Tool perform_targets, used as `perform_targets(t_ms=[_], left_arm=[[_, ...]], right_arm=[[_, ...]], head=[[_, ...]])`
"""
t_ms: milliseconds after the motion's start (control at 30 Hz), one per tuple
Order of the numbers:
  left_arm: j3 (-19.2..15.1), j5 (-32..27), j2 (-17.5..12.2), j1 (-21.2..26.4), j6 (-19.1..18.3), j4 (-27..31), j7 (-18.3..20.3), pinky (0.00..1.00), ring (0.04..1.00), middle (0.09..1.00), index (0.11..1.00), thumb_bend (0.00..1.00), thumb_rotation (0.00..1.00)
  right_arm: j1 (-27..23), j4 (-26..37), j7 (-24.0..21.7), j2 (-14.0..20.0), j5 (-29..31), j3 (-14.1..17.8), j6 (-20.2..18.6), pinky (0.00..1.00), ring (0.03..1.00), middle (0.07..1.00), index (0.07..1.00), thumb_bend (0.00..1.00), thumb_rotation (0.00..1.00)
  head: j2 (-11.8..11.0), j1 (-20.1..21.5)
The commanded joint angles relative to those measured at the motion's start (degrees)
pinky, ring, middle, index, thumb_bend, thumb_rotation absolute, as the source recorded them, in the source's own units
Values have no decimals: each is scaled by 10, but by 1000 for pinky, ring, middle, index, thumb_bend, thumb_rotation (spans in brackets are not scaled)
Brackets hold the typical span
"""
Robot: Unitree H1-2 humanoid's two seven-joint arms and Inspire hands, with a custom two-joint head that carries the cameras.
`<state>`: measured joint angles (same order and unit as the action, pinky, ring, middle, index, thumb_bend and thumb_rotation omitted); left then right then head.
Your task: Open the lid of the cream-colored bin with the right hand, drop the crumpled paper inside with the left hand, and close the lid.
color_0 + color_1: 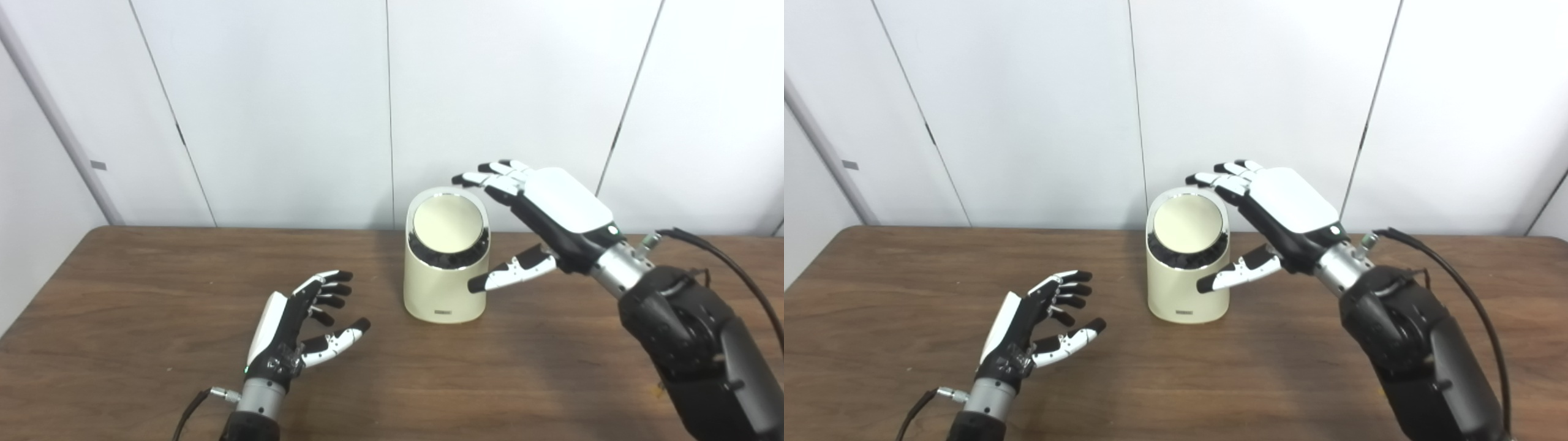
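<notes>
So the cream bin (pixel 446 269) sits mid-surface (pixel 153 343) near the back wall, its round lid (pixel 446 224) down and tilted toward us. The right robot hand (pixel 539 214) hovers just beside the bin's top, fingers spread, gripping nothing. The left robot hand (pixel 306 321) rests low near the surface, released too. No paper ball anywhere I can see.

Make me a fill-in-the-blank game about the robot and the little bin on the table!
1. The cream-colored bin has its round lid ____.
2. The hand raised beside the top of the bin is the ____ hand.
3. The left hand holds ____, with its fingers spread.
4. The bin stands on a ____ wooden table.

Missing words: closed; right; nothing; brown
</notes>
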<state>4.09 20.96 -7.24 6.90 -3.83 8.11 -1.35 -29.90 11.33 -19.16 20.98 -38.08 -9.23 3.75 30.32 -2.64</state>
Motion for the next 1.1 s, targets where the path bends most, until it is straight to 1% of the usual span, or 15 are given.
perform_targets(t_ms=[0,67,100,200,267,300,367,467,567,633,700,800,900,967,1067], left_arm=[[-3,-3,-2,13,16,11,-5,557,687,729,781,622,185],[-4,-7,-3,14,21,10,-5,552,686,730,782,620,174],[-4,-9,-3,15,22,10,-5,553,688,733,784,618,161],[-5,-14,-5,18,27,9,-5,554,688,732,784,618,150],[-5,-14,-6,19,26,9,-5,554,686,734,786,620,162],[-5,-13,-7,20,26,10,-4,557,687,735,788,621,171],[-5,-12,-8,22,26,11,-4,561,688,735,789,622,181],[-4,-13,-10,25,27,11,-3,568,692,736,790,619,182],[-4,-19,-11,27,31,8,-3,566,690,737,791,620,172],[-4,-23,-11,29,35,6,-2,565,689,739,792,625,168],[-3,-25,-12,30,39,4,-1,564,686,740,793,636,174],[-2,-23,-13,31,46,1,-1,566,686,743,796,646,194],[-1,-23,-16,34,60,-6,-2,562,691,761,794,658,195],[-1,-29,-19,36,79,-13,-1,558,705,787,800,675,202],[-2,-50,-24,38,104,-22,7,563,736,826,822,698,207]], right_arm=[[0,10,12,-1,45,24,-13,744,863,891,907,807,438],[18,13,6,-8,75,38,-41,745,880,927,928,828,427],[27,13,8,-11,87,44,-49,752,891,945,941,842,414],[53,0,28,-15,114,57,-39,768,903,954,944,848,352],[69,-10,42,-17,121,61,-29,752,879,933,940,873,393],[78,-14,50,-17,120,61,-27,750,869,927,949,889,431],[94,-20,63,-18,118,62,-25,740,857,921,955,895,467],[116,-23,82,-24,115,62,-29,742,858,923,952,885,472],[132,-27,96,-32,118,62,-34,747,867,926,950,882,450],[139,-35,104,-35,124,61,-25,750,868,924,948,878,419],[145,-42,112,-37,126,60,-20,746,864,919,945,867,391],[154,-47,115,-43,134,59,-25,762,873,925,946,855,367],[160,-48,115,-47,138,55,-35,771,881,935,955,845,367],[163,-46,115,-51,139,54,-42,791,891,939,957,845,372],[167,-37,116,-59,132,51,-56,794,893,939,955,843,372]], head=[[1,0],[-1,1],[-2,2],[-3,2],[-2,3],[-3,4],[-3,6],[-3,8],[-3,9],[-5,11],[-4,12],[-4,12],[-7,17],[-6,19],[-8,32]])
